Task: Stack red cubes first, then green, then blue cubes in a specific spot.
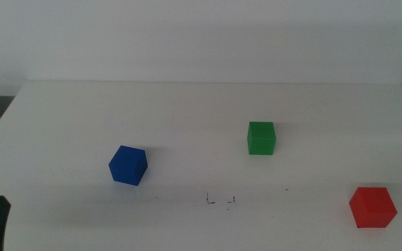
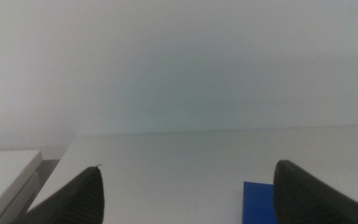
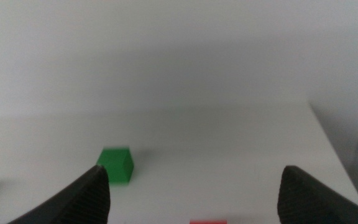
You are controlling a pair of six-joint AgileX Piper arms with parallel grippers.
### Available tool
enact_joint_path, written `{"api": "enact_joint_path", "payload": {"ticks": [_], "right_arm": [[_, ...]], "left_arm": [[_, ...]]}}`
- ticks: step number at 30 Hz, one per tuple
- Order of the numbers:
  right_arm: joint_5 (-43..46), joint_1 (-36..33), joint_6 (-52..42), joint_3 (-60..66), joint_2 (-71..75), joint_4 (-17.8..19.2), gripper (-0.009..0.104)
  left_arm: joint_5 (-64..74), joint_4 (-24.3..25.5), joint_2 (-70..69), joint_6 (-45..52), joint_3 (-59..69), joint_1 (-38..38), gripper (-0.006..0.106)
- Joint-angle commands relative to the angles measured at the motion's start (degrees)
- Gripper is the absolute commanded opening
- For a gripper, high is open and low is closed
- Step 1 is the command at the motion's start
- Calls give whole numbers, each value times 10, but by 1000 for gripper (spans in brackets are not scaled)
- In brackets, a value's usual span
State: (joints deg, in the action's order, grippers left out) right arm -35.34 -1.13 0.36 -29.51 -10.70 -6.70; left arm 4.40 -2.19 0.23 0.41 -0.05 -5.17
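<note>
Red cube [image 1: 373, 206] sits alone near the table's [image 1: 201, 104] front right; green [image 1: 261, 137] mid-table, blue [image 1: 128, 165] left, all well apart. Left gripper [image 2: 185, 196] and right gripper [image 3: 194, 193] both spread wide, holding nothing.

White table [image 1: 187, 104]; small black corner marks [image 1: 220, 201] near front centre; pale wall [image 1: 201, 35] behind.

Overhead view faces forward; wrist views look across the table to the wall.
</note>
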Motion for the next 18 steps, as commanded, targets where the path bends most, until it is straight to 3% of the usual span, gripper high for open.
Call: {"api": "enact_joint_path", "payload": {"ticks": [1, 12, 18], "right_arm": [[-87, 5, -4, -69, -60, 1, 92], [-335, 5, 20, -346, -323, -3, 92], [-346, 5, 48, -436, -481, 8, 92]], "left_arm": [[-8, -2, -2, -1, 1, 1, 91], [-8, -2, -2, -1, 1, 1, 91], [-8, -2, -2, -1, 1, 1, 91]]}}
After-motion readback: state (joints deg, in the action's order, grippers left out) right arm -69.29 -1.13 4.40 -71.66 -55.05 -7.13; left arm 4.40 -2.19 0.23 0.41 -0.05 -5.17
